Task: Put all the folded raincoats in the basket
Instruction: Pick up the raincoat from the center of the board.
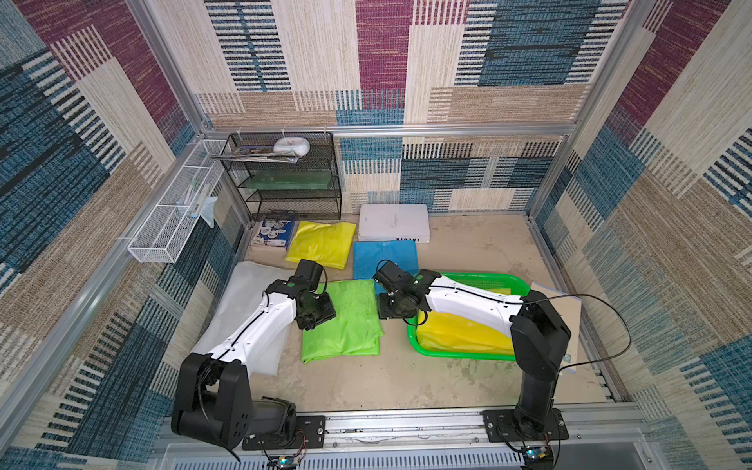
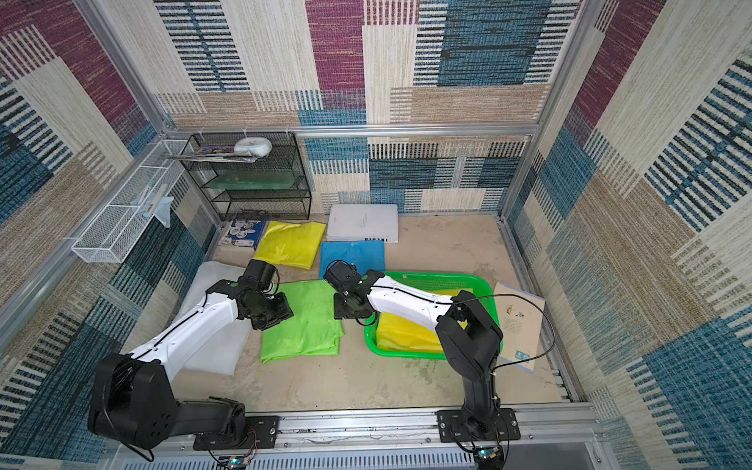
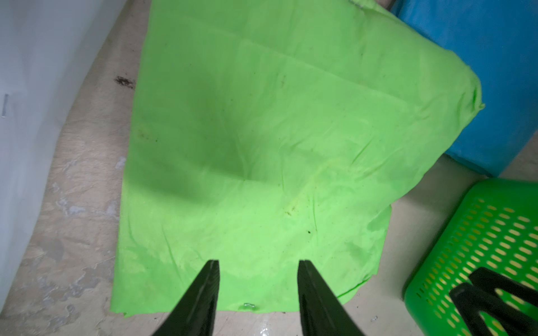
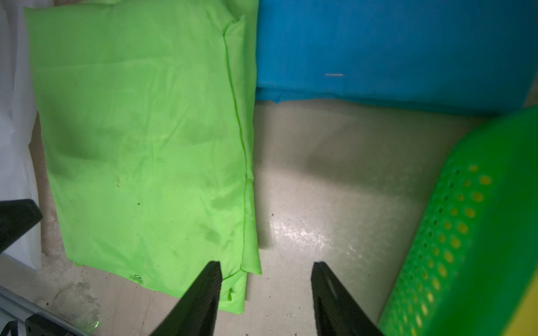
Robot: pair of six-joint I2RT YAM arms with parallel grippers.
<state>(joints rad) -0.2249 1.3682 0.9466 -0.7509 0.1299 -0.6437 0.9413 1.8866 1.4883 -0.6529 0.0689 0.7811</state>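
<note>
Two tools over the bench (image 1: 407, 378). Which step is this?

Reaching for a pickup, I'd say. The green raincoat (image 1: 344, 321) lies flat on the bench just beside the basket (image 1: 488, 280), not in it. The left tool (image 3: 258, 263) hangs above its left side, the right tool (image 4: 267, 264) above the edge facing the basket. Both have jaws parted with nothing between them.

And next?

Probably come down, pinch the folded edges and carry the bundle across without it unfolding. A yellow raincoat (image 1: 460, 331) already lies in the basket.

Anything unclear?

In both top views the wrists hide the tool tips, but the wrist views show them clear of the cloth. The right arm covers part of the basket.
</note>
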